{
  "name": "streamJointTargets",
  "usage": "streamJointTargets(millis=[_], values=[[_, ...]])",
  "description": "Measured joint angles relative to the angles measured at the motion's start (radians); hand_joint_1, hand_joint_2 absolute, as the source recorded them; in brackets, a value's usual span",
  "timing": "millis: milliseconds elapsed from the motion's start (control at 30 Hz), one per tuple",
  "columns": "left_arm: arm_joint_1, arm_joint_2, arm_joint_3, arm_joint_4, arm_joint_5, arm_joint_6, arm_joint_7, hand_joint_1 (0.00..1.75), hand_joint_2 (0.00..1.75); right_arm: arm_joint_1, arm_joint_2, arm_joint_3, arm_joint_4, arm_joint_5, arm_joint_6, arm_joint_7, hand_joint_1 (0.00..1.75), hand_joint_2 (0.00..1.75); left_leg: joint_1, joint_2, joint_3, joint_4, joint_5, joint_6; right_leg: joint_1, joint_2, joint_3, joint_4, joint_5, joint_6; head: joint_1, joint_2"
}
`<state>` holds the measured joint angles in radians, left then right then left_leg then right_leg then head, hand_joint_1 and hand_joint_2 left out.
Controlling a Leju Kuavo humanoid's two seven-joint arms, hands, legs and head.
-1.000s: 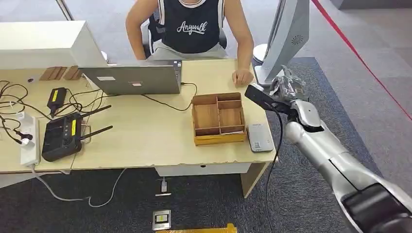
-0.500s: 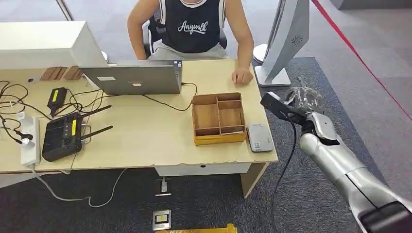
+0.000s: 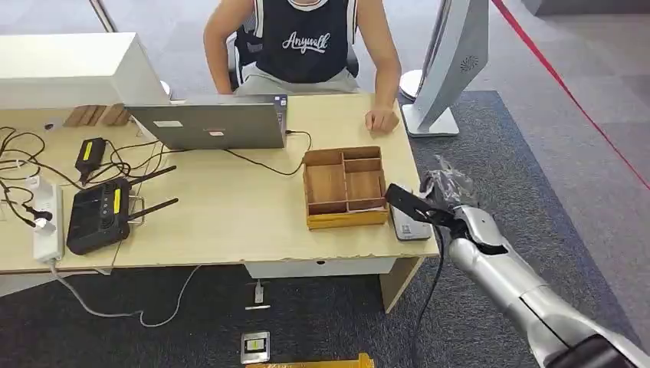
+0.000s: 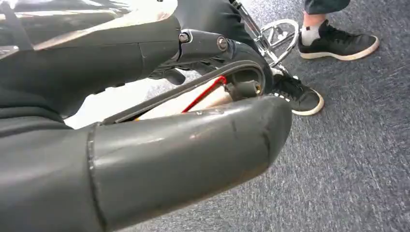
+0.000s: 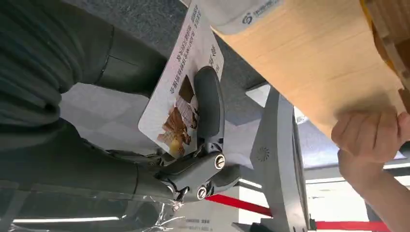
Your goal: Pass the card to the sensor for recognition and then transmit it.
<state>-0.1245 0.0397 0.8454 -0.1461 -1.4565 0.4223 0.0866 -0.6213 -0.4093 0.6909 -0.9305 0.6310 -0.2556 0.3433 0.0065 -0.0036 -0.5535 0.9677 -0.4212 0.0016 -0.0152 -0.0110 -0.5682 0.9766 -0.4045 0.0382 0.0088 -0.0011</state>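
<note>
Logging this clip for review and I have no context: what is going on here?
The right robot hand holds a white printed card at the desk's near right corner, beside the small grey card reader lying next to the compartmented wooden tray. A seated person in a dark sleeveless top waits across the pale wooden desk, one hand resting on it. The left robot hand hangs over the carpet.

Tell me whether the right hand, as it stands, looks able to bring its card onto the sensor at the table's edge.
Probably yes. The right hand holds the card just beside the sensor, and nothing stands between them; the wooden tray sits off to the side.
</note>
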Motion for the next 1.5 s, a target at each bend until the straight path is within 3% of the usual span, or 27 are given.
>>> streamJointTargets(millis=[1500], values=[[0.000,0.000,0.000,0.000,-0.010,-0.003,0.003,0.00,0.00,0.034,0.053,0.005,0.129,-0.021,0.013,-0.026,1.75,1.75,0.000,0.001,0.002,0.000,0.000,0.000,0.000,0.000,0.001,0.000,0.000,0.000,0.000,0.000]])
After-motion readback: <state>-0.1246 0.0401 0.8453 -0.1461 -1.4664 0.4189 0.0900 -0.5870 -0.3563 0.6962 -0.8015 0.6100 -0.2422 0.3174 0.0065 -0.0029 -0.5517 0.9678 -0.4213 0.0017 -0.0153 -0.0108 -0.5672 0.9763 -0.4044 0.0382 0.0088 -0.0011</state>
